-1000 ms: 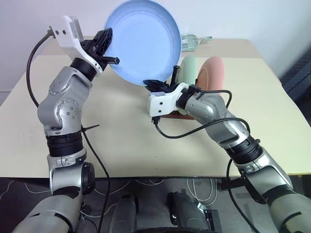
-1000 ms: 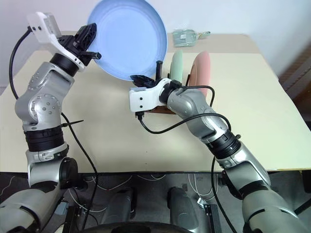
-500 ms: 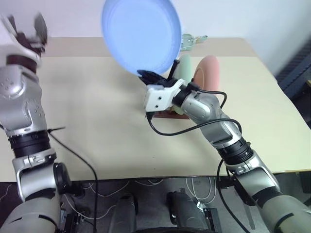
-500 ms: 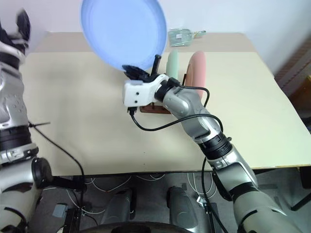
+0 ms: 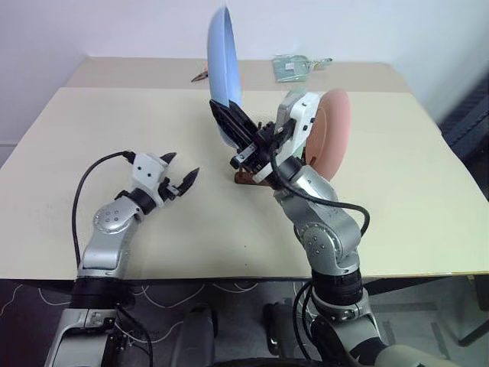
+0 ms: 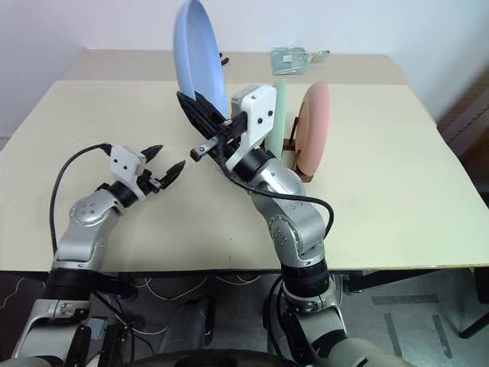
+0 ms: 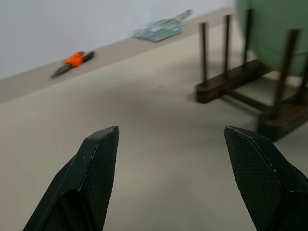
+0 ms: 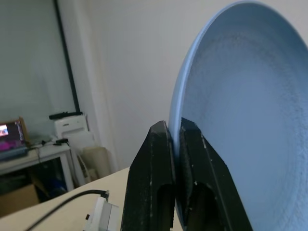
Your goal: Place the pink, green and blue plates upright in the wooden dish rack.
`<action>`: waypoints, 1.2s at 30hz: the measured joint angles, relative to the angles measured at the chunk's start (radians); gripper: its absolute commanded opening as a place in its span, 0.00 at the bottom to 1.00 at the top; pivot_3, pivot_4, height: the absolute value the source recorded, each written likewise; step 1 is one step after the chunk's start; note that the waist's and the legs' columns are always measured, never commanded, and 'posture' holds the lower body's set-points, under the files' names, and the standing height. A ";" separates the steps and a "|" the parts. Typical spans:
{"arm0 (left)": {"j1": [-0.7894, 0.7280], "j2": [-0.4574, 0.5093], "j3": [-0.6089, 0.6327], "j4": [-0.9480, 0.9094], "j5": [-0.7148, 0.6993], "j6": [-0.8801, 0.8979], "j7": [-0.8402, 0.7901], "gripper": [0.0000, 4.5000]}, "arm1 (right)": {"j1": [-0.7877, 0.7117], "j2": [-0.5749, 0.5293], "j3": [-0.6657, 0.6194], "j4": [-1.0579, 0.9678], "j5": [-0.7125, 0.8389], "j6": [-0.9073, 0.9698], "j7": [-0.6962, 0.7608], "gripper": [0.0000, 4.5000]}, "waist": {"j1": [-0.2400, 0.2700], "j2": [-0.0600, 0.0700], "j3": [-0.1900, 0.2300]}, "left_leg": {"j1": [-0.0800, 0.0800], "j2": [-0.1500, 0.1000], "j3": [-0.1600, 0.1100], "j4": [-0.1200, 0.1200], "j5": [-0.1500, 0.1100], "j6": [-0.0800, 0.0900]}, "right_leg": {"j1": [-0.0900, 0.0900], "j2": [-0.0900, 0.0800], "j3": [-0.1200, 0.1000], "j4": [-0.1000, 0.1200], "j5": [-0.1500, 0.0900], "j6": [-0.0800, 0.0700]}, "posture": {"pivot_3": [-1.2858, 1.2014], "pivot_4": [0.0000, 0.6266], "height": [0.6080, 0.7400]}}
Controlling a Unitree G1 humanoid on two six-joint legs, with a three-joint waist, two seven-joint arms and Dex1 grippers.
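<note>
The round, matte, light blue plate point(image 5: 222, 73) is held on edge at the upper centre of the left eye view, its rim pinched between the shut black fingers of the right gripper point(image 5: 229, 122). In the right wrist view the two fingers point(image 8: 153, 159) are seen clamped on either side of the rim. The plate is held raised above the table, presumably so that it can be lowered edge-first between the pegs.

The small dark brown wooden dish rack point(image 7: 226, 84) lies just right of centre, partly hidden behind the right arm. The mint green round plate point(image 6: 278, 115) and the pale pink round plate point(image 5: 333, 126) are already stood upright in it, so the free pegs nearest the blue plate are judged to be its intended slot.

The left gripper point(image 5: 179, 182) is seen at the lower left, low over the beige table point(image 5: 114, 122), its fingers spread wide and holding nothing, well apart from the rack.
</note>
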 measured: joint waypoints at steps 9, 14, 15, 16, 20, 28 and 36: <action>0.018 -0.001 0.000 -0.022 -0.029 0.031 -0.046 0.79 | 0.000 0.014 -0.092 0.006 0.129 0.081 -0.097 0.00 | 0.000 0.000 0.000 | 0.000 0.000 0.000 0.000 0.000 0.000 | 0.000 0.001 0.000 0.000 0.000 0.000 | 0.52 0.24 0.94; 0.028 0.000 0.000 -0.066 -0.053 0.070 -0.082 0.79 | -0.031 0.005 -0.178 0.094 0.217 0.176 -0.158 0.00 | 0.000 0.001 0.000 | 0.000 0.000 0.000 0.000 0.000 0.000 | 0.000 0.001 0.000 0.000 0.000 0.000 | 0.52 0.24 0.94; 0.028 0.000 0.000 -0.068 -0.053 0.072 -0.083 0.79 | -0.038 -0.002 -0.182 0.102 0.219 0.184 -0.162 0.00 | -0.001 0.001 0.000 | 0.000 0.000 0.000 0.000 0.000 0.000 | 0.000 0.001 0.000 0.000 0.000 0.000 | 0.52 0.24 0.94; 0.028 0.000 0.000 -0.070 -0.053 0.074 -0.084 0.79 | -0.050 -0.007 -0.191 0.119 0.229 0.198 -0.167 0.00 | -0.002 0.001 0.001 | 0.000 0.000 0.000 0.000 0.000 0.000 | -0.001 0.001 0.000 0.000 0.000 0.000 | 0.52 0.24 0.94; 0.028 0.000 -0.001 -0.072 -0.052 0.082 -0.090 0.80 | -0.088 -0.024 -0.214 0.143 0.257 0.227 -0.179 0.33 | -0.002 0.001 0.001 | 0.000 0.001 0.000 -0.001 0.000 0.000 | -0.001 0.001 0.000 0.000 0.000 0.000 | 0.52 0.24 0.94; 0.028 -0.001 -0.007 -0.072 -0.042 0.081 -0.098 0.80 | -0.162 -0.106 -0.158 0.154 0.155 0.194 -0.178 0.76 | -0.001 0.002 0.001 | -0.001 0.000 0.000 -0.001 0.000 0.000 | -0.001 0.001 0.000 -0.001 0.000 0.000 | 0.52 0.24 0.94; 0.028 -0.008 -0.009 -0.069 -0.029 0.076 -0.101 0.80 | -0.223 -0.187 -0.099 0.126 0.058 0.157 -0.153 0.76 | -0.001 0.002 0.001 | -0.001 0.000 0.000 -0.001 0.000 0.000 | -0.001 0.001 0.000 -0.001 0.000 0.000 | 0.52 0.24 0.94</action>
